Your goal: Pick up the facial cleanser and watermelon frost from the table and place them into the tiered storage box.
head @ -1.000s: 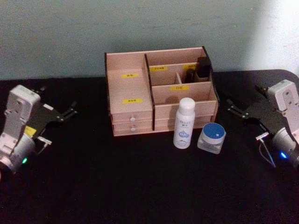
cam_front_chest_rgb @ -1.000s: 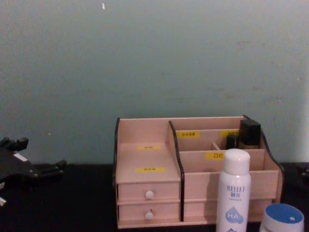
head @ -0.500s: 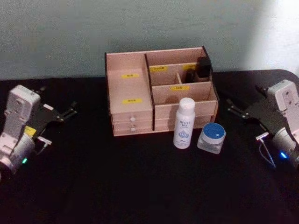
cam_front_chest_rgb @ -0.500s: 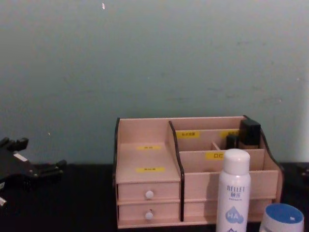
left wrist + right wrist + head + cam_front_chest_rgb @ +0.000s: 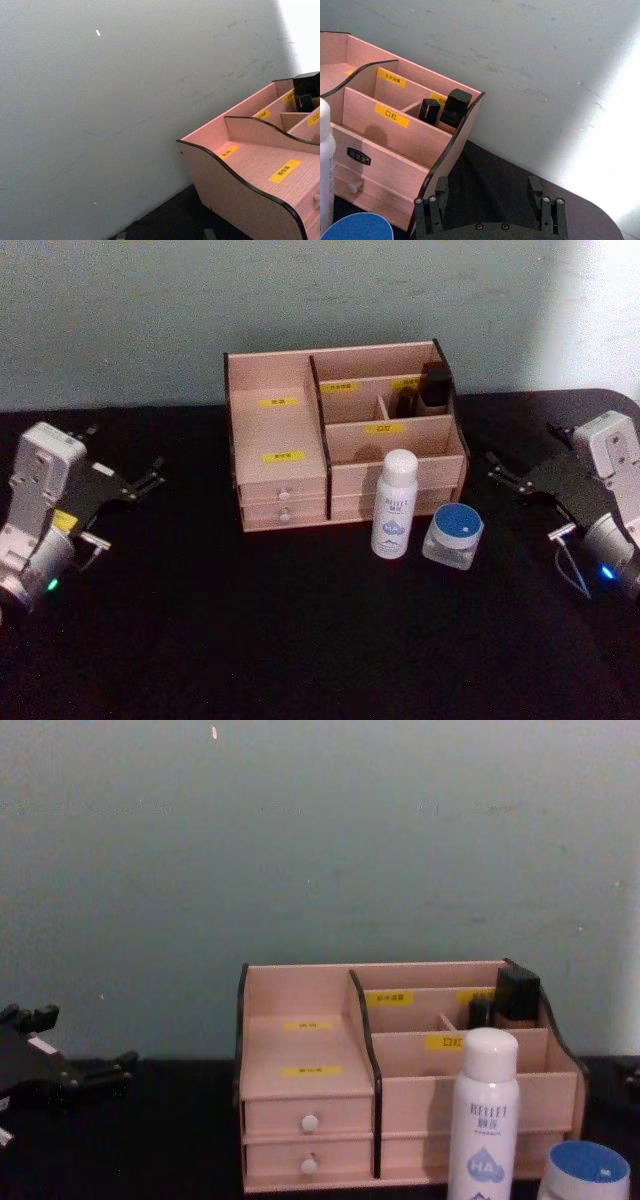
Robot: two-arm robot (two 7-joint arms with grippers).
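Black bench (image 5: 300, 640), head view: cleanser (image 5: 395, 505) and jar (image 5: 453, 535) stood side by side before the box (image 5: 280, 430). Left gripper (image 5: 153, 473) and right gripper (image 5: 493, 466) hung well apart, empty. Right wrist view: fingers (image 5: 427, 220) wide. Left wrist view: tips apart. Chest view: both items upright. Judged step: first approach. The right gripper must reach the jar.

A plain grey-green wall (image 5: 150, 310) is standing behind the desk (image 5: 300, 640), showing faint scuffs and a small white fleck. Bright light (image 5: 600, 310) is washing over the wall's right end. A black covering is lying across the desk.
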